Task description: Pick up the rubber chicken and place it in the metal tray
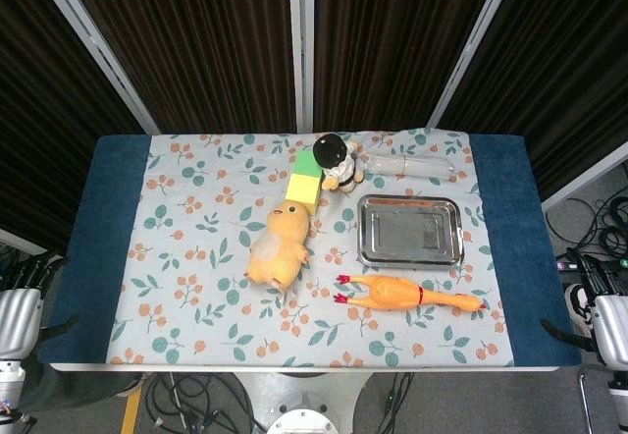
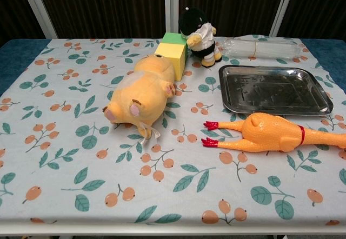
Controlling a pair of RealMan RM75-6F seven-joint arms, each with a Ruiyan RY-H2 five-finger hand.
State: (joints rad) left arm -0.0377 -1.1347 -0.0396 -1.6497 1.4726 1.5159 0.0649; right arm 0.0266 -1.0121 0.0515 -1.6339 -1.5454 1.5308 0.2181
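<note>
The rubber chicken lies flat on the table, lengthwise across the robot's view, its red feet toward the stuffed yellow pig and its head toward the right edge; it sits just in front of the metal tray, near it but not touching. The right hand is the natural one for the pickup, since it is on the chicken's side. A good grasp would likely come down over the thick body rather than the thin neck or legs, with fingers spanning the body's width, so the soft toy does not droop or twist out. The lift probably needs only to clear the tray's low rim before a short carry away from the robot, and the chicken's length suggests laying it along the tray's long side. Both hands are held up beside the table's front corners, well apart from everything on it: the left hand at the left corner, the right hand at the right. Neither holds anything; their fingers and spread thumbs show at the frame edges.
</note>
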